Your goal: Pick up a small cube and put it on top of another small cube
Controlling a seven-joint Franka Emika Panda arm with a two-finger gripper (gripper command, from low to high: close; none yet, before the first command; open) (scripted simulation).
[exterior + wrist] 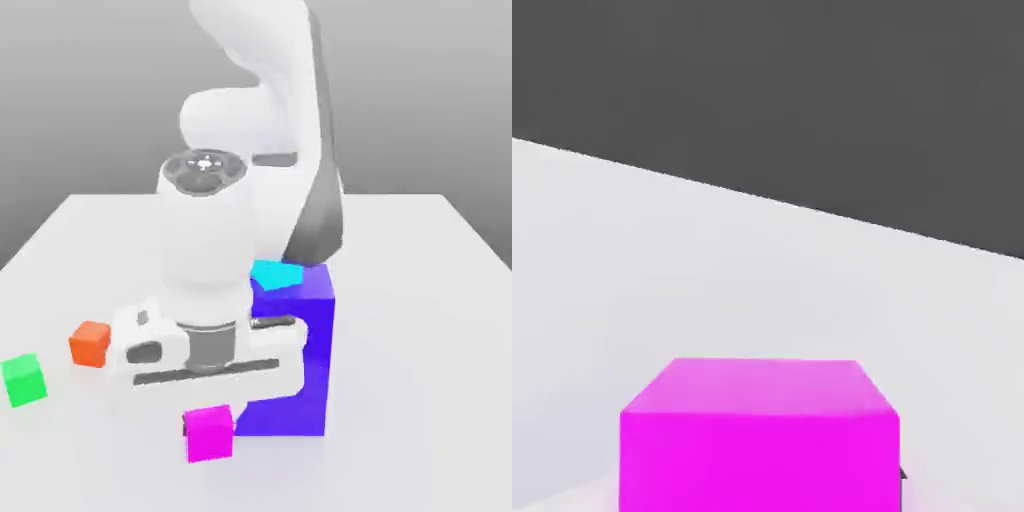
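Fingers point(186, 424) are closed on the pink cube point(209, 433), which is held squarely under the gripper point(207, 425), just beside the tall purple block point(300, 345). Atop that block a cyan cube point(275, 273) is seen. Orange point(90, 343) and green point(23, 380) cubes, plain and matte, lie apart on the white table point(420, 330).

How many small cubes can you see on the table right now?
4: magenta cube under the gripper, orange cube and green cube toward the exterior view's left, cyan cube atop the big purple block. The arm may hide others.
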